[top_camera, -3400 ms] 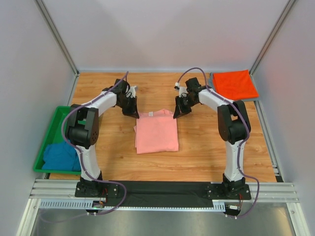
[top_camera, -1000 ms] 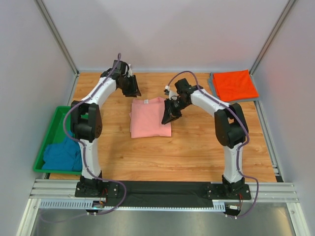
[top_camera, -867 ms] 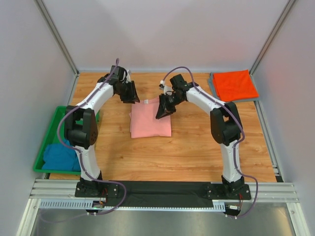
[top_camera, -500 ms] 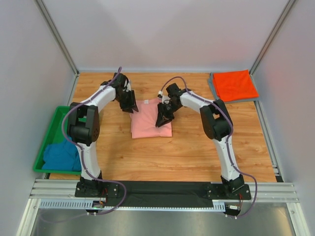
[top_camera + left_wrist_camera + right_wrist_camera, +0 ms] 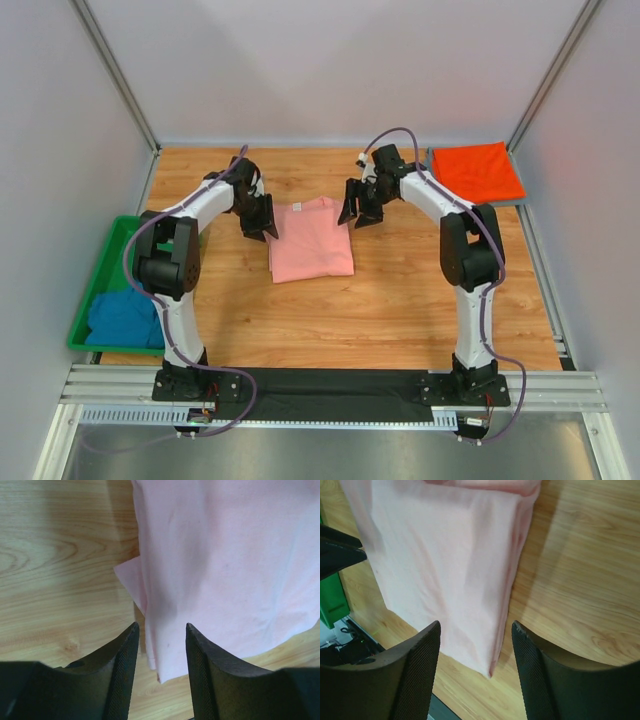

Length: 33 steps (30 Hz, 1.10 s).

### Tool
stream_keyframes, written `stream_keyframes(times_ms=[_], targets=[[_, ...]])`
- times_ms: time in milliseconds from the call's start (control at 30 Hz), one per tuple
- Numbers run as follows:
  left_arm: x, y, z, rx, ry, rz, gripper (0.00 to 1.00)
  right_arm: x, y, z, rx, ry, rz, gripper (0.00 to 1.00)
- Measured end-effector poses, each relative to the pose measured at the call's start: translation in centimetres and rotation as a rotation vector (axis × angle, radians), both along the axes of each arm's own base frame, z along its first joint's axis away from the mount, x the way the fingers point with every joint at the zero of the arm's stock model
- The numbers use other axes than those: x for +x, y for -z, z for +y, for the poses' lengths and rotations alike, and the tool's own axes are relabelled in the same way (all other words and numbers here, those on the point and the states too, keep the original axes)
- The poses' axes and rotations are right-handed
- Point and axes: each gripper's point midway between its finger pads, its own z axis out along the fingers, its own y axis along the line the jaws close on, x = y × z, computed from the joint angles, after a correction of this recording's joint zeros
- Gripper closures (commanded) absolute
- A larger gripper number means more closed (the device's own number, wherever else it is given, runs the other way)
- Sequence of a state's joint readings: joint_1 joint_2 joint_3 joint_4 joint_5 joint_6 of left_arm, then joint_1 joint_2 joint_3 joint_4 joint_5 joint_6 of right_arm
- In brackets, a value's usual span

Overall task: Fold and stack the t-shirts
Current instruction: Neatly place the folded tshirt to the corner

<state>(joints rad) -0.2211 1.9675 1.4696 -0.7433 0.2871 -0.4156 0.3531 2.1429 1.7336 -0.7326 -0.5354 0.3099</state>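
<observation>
A salmon-pink t-shirt [image 5: 311, 241] lies folded into a rectangle on the wooden table [image 5: 400, 290]. My left gripper [image 5: 259, 224] is at its left edge. In the left wrist view this gripper [image 5: 160, 626] is open above the shirt's [image 5: 225, 555] corner, gripping nothing. My right gripper [image 5: 357, 209] is at the shirt's far right corner. It [image 5: 476, 625] is open in the right wrist view, over the folded edge of the shirt [image 5: 445, 555]. A bright orange-red t-shirt [image 5: 478, 170] lies folded on a grey one [image 5: 433, 178] at the back right. A teal-blue t-shirt [image 5: 125, 316] sits in the bin.
A green plastic bin [image 5: 103, 268] stands at the table's left edge. Grey walls with metal posts close in the back and sides. A black strip and metal rails run along the near edge by the arm bases.
The right gripper has opened and drawn back to the right edge of the pink shirt. The left gripper has come nearer along the shirt's left edge and opened wider. The shirt lies released.
</observation>
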Motion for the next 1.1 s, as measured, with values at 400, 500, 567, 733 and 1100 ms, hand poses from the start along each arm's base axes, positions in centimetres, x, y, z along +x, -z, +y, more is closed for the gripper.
stream_keyframes(times_ms=[400,500,567,733,1100], targets=[[-1.9,3.4,0.3,0.012,0.004,0.1,0.79,2.5,4.4,0.5,0.04,0.009,-0.016,0.46],[-1.9,3.4,0.2,0.007,0.005,0.1,0.82,2.3,4.7,1.2,0.079,0.006,-0.009,0.46],[-1.9,3.4,0.1,0.004,0.006,0.101,0.82,2.2,4.8,1.7,0.113,-0.002,-0.016,0.47],[-1.9,3.4,0.0,-0.002,0.005,0.109,0.82,1.4,4.8,2.8,0.162,-0.028,-0.022,0.47],[-1.9,3.4,-0.1,-0.007,0.0,0.114,0.82,-0.4,5.1,3.8,0.182,-0.04,-0.018,0.57]])
